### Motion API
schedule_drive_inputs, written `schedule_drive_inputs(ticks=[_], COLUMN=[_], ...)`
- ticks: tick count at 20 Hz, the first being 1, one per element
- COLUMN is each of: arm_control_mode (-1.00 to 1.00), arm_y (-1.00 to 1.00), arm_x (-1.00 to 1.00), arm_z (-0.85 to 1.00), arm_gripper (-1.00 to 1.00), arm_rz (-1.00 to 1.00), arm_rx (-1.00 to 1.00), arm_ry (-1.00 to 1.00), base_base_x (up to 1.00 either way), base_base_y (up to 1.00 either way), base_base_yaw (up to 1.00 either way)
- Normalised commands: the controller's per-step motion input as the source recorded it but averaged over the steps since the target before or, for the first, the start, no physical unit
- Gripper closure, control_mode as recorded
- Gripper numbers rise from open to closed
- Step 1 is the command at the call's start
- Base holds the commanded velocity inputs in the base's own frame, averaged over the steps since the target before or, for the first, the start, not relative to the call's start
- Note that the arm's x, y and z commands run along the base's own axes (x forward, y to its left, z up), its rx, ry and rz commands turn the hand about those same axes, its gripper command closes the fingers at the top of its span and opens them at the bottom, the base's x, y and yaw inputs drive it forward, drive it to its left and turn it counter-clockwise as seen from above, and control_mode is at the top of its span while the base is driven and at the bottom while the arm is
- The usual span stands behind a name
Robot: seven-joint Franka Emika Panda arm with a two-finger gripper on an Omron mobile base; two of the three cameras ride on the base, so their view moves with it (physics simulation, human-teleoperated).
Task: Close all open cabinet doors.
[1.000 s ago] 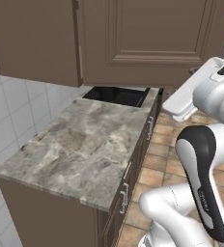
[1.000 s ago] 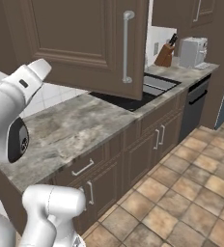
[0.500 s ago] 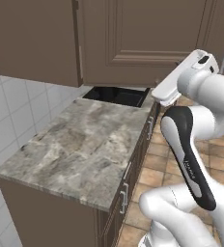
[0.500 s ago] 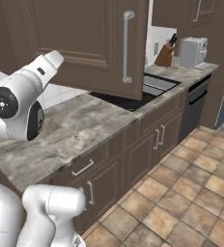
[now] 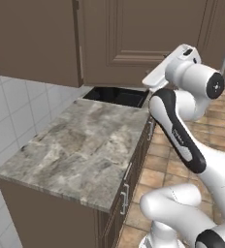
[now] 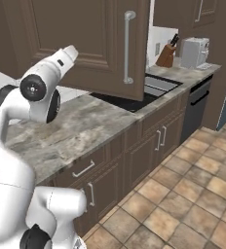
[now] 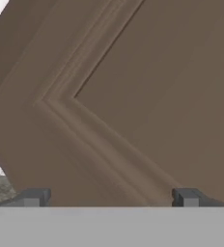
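Note:
A tall dark brown cabinet door [image 5: 148, 38] with a recessed panel stands swung out over the counter, its silver bar handle [image 6: 128, 48] near its free edge. My gripper [image 6: 73, 48] sits right at the lower part of this door's face, close to the panel's moulded corner [image 7: 61, 101]. In the hand view the two fingertips [image 7: 34, 197] stand wide apart, open, with nothing between them, and the door panel lies just ahead. From the left base view the hand [image 5: 153, 77] points at the door's bottom edge.
A marbled grey counter [image 5: 80, 145] runs under the door, with a black sink [image 5: 117, 95] set into it. A knife block [image 6: 167, 54] and a white appliance [image 6: 194, 52] stand at the far end. Below are drawers and a black-fronted dishwasher [image 6: 195, 109]; the floor is tiled.
The arm has swung up and in from the right, bringing the hand from beside the counter to the lower face of the open door. The door itself has not visibly moved.

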Motion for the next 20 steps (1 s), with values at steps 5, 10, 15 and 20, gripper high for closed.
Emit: schedule_drive_inputs(ticks=[5,10,15,20], arm_control_mode=[-1.00,-1.00,-1.00,-1.00], arm_y=[-0.06,0.00,0.00,0.00], arm_x=[0.79,0.81,0.77,0.60], arm_z=[-0.03,-0.07,-0.03,0.00], arm_gripper=[-1.00,-1.00,-1.00,-1.00], arm_rz=[0.00,0.00,0.00,0.00], arm_rx=[0.08,0.06,0.05,0.04], arm_ry=[0.01,0.04,0.05,0.04], base_base_x=[0.00,0.00,0.00,0.00], base_base_y=[0.00,0.00,0.00,0.00], base_base_yaw=[0.00,0.00,0.00,0.00])
